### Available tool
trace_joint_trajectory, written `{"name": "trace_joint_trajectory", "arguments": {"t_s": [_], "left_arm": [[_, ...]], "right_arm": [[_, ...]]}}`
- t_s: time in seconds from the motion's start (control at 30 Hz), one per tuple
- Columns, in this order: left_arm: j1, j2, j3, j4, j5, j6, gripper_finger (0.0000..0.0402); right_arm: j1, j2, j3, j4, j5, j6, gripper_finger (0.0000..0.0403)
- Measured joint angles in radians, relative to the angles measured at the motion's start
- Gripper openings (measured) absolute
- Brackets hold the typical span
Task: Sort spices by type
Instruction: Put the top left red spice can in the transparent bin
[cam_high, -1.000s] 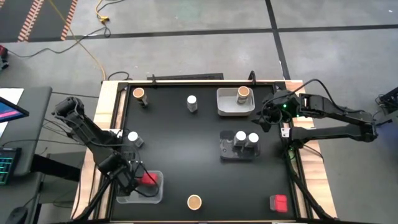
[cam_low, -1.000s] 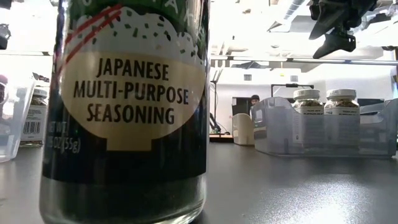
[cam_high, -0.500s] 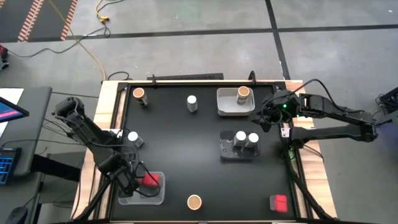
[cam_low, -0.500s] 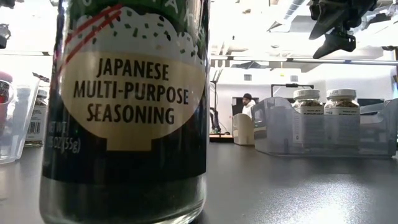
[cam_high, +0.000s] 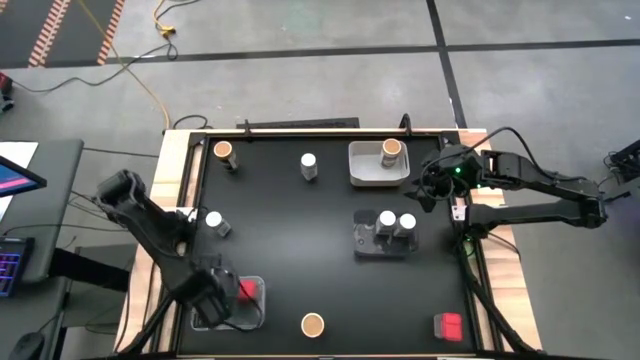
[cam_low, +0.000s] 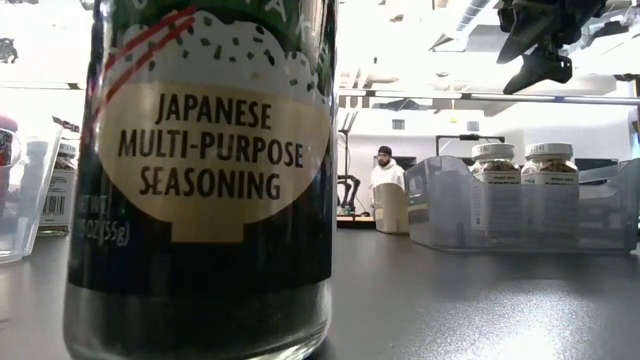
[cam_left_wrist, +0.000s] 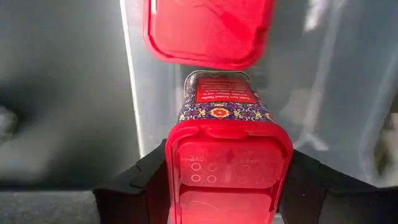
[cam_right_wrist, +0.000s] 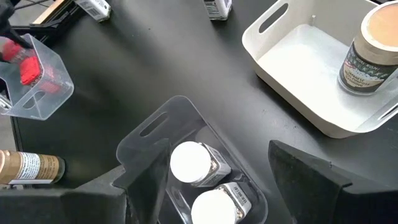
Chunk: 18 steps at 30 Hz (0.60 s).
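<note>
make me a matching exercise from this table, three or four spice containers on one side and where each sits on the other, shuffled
Things:
1. red boxy spice container in the left gripper
2. two white-lidded round jars
3. brown cork-topped round jar at the far side
4. second red boxy container

Places:
A. in the white rectangular tray
B. loose on the table, near right corner
C. over the clear tray at near left
D. in the clear tray mid-table

Pairs: 1-C, 2-D, 3-A, 4-B

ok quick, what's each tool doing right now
Left tool: closed on a red spice box over the clear tray.
Right tool: open, empty, above the white-lidded jars.
</note>
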Motion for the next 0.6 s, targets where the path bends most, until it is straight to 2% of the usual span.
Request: {"name": "trace_joint_trajectory", "arguments": {"t_s": [0.13,0.4,0.6], "left_arm": [[0.000,0.070,0.039,-0.062,0.002,0.081,0.0209],[0.007,0.033,0.034,-0.001,-0.020,0.047,0.0209],[0.020,0.033,0.014,0.029,-0.043,0.092,0.0209]], "right_arm": [[0.000,0.000,0.000,0.000,0.000,0.000,0.0299],[0.000,0.000,0.000,0.001,0.000,0.000,0.0299],[0.000,0.000,0.000,0.000,0.000,0.000,0.0299]]}}
